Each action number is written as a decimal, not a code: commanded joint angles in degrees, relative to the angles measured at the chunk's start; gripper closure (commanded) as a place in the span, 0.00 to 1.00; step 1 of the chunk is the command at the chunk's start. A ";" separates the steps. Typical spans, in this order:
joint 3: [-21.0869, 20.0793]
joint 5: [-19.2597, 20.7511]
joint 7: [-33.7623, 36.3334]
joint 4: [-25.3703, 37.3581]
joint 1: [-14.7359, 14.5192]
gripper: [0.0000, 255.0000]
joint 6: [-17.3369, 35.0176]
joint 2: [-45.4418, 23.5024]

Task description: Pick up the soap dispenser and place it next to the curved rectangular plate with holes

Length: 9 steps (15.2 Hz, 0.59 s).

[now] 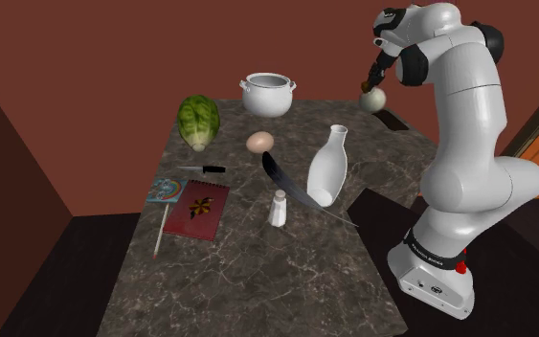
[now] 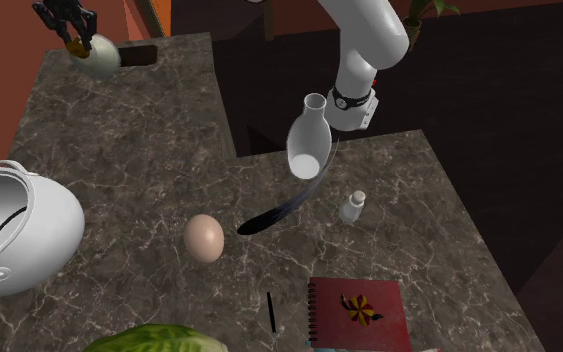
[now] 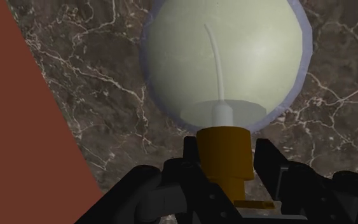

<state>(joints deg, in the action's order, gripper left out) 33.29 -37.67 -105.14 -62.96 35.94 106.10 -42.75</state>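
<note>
Dark marbled tabletop (image 1: 258, 287), cluttered.
White two-handled pot (image 1: 267, 94) upper centre, green leafy lettuce head (image 1: 198, 121) left, brown egg (image 1: 259, 142) mid-frame, red rectangular notebook (image 1: 198, 209) lower left.

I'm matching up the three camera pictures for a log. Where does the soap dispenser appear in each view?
Shoulder view: soap dispenser at upper right, at the far end of the marble counter.
Second exterior view: soap dispenser at upper left, near the counter's corner.
Wrist view: soap dispenser, a pale round globe just beyond the fingers.
Shared landmark: the gripper clasping its brown pump neck.
</note>
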 commanded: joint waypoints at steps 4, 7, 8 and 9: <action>-0.23 -0.58 -1.49 -3.96 -0.94 1.00 3.61 -0.06; -0.49 -1.05 -2.25 -5.52 -1.19 1.00 5.40 -0.51; -0.58 -1.21 -2.51 -5.99 -1.25 1.00 5.99 -0.69; -0.69 -1.39 -2.76 -6.45 -1.31 1.00 6.56 -0.88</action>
<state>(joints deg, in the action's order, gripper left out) 32.68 -38.92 -107.61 -68.77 34.68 112.01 -43.38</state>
